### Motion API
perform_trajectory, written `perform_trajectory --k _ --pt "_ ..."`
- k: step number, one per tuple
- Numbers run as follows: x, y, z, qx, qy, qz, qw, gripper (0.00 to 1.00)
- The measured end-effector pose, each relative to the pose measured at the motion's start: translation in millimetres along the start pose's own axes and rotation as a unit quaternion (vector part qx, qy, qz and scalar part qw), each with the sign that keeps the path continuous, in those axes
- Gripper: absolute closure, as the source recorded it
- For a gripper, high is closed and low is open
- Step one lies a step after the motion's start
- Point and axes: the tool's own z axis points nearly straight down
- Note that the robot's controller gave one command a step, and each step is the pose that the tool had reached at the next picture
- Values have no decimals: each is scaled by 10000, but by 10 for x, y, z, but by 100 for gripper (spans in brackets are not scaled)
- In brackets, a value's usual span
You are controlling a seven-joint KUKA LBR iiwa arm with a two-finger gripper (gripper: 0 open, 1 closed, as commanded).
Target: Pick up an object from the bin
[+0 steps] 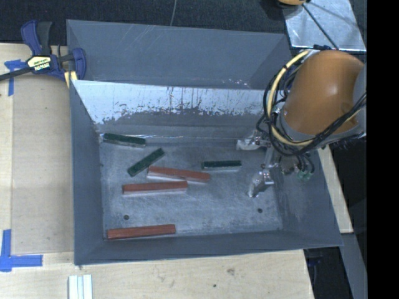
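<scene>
Jaws look wide, nothing btwn them, low at right end of bin (298,210). Dark green stick (221,164) lies flat just left of them. Risk: stick thin + flat, so tips may skid off the floor or shut beside it. Right wall near, arm could clip it.
</scene>
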Motion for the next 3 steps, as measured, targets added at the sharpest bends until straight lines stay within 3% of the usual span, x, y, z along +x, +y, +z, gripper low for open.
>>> perform_trajectory --k 1,2,3 --pt "0 0 0 0 0 0 10000 0" --pt "-272 101 212 12 -48 -312 9995 0" --pt "-412 56 1132 -6 -143 372 9992 100"
